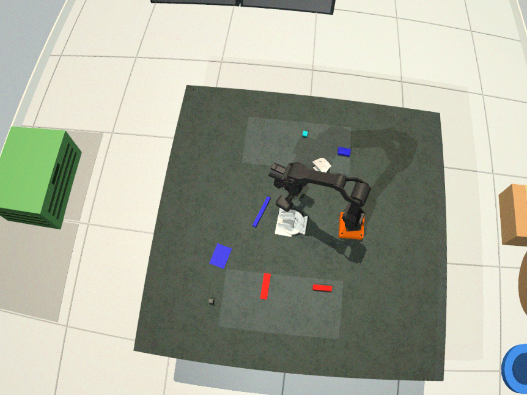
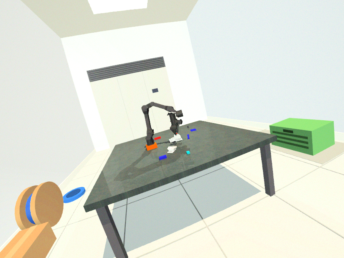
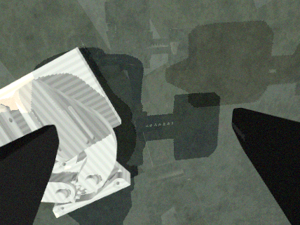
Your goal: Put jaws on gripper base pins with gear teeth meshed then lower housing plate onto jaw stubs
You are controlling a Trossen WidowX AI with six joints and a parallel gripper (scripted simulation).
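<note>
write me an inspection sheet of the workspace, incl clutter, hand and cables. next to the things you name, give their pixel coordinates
surface: dark table (image 1: 395, 302) (image 2: 218, 146) (image 3: 196, 198), with paler rectangular patches
job's things: white gripper assembly (image 1: 300, 222) (image 2: 175, 139) (image 3: 101, 152), two jaws on its base, tooth mesh unconfirmed; separate white part (image 1: 321, 164) (image 2: 171, 149), likely the housing plate, not on the jaws
clutter: cyan cube (image 1: 304, 134) (image 2: 188, 152), small dark cube (image 1: 211, 301) (image 2: 187, 126), two red bars, three flat or blocky blue pieces
hand: hand (image 1: 284, 202) (image 2: 175, 133) (image 3: 146, 125) open wide, nothing between its fingers, close to the assembly
cables: nothing seen
surroundings: green cabinet (image 1: 30, 170) (image 2: 322, 139) and tan box (image 1: 519, 213) (image 2: 34, 239), both off the table
</note>
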